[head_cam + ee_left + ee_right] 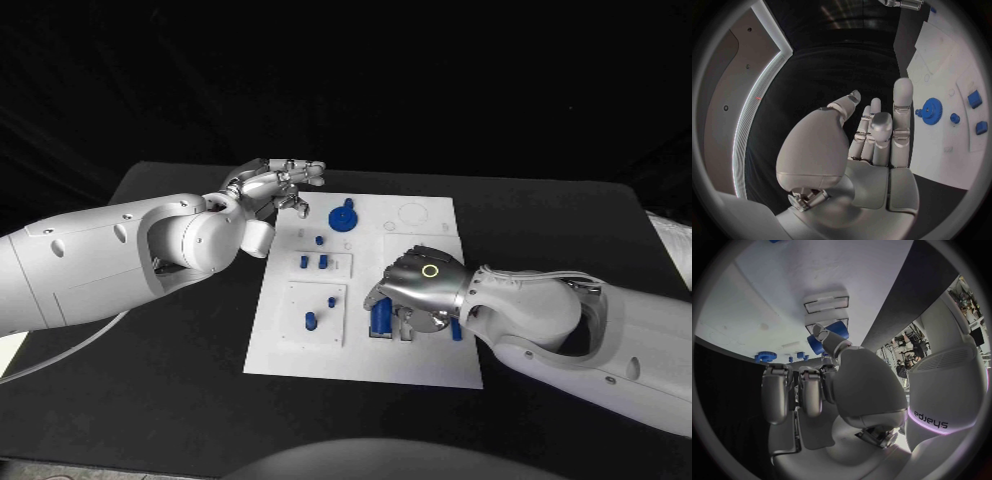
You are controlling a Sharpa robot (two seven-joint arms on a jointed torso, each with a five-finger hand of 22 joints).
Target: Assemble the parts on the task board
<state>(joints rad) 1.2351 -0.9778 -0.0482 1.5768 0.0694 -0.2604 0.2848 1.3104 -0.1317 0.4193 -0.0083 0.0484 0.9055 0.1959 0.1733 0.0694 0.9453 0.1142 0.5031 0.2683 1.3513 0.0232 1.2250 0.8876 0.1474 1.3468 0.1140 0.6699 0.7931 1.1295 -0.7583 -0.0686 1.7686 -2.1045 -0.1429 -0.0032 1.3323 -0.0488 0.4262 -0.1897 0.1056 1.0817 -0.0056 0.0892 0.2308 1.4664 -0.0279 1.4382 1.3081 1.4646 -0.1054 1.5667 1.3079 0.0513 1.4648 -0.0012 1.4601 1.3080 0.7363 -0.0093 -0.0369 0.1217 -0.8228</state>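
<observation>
- Left hand (270,186): you see one hand hovering over the black surface (159,400), just beside the far left corner of the task board (418,370). Its fingers (903,107) are spread slightly apart and hold nothing.
- Task board: one white plate in the middle of the surface, its long side running away from you.
- Gear (342,218): one blue toothed wheel stands on the far part of the board, near the left hand's fingertips; the left wrist view shows it at (930,108).
- Small parts, left half of the board: you can count five blue pieces — one small knob (319,240) beside the gear, two upright pegs (304,262) side by side, and two more (310,321) on the raised white plate nearer you.
- Right hand (421,290): one hand lies low over the board's right half, fingers curled down around a blue cylinder (827,338). You cannot tell whether it is actually gripped or merely touched.
</observation>
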